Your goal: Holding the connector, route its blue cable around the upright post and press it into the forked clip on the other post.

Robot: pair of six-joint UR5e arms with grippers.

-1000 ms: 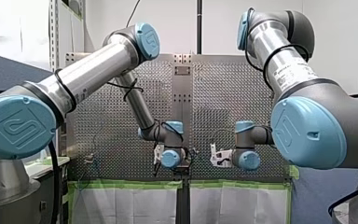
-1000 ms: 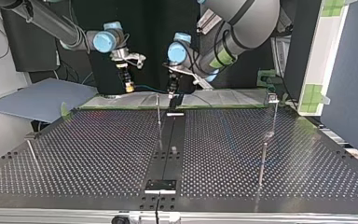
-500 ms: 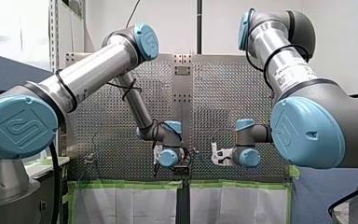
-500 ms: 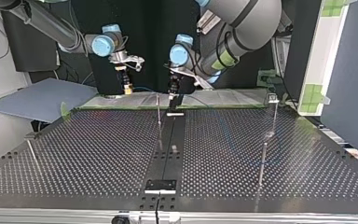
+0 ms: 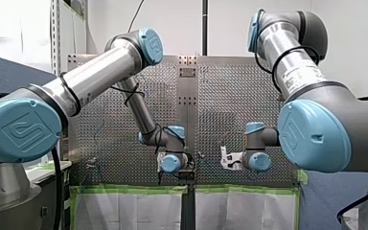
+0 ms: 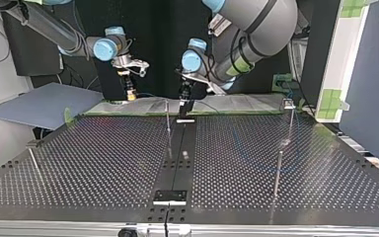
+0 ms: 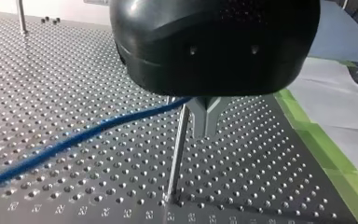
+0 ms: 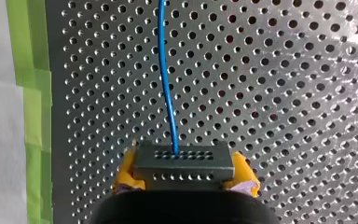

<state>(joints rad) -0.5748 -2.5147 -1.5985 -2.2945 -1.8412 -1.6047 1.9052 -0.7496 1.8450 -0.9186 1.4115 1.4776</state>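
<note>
My right gripper is clamped on the connector, its blue cable running straight ahead; my left gripper's grip I cannot tell.

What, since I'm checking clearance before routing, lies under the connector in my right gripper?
Only perforated metal table shows beyond the dark grey rectangular connector, clamped between yellow-padded fingers, with the thin blue cable running across it. The patch straight beneath the connector is hidden.

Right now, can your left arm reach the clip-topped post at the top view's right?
Likely yes: only perforated table and the blue cable lie between my left gripper and that post.
</note>
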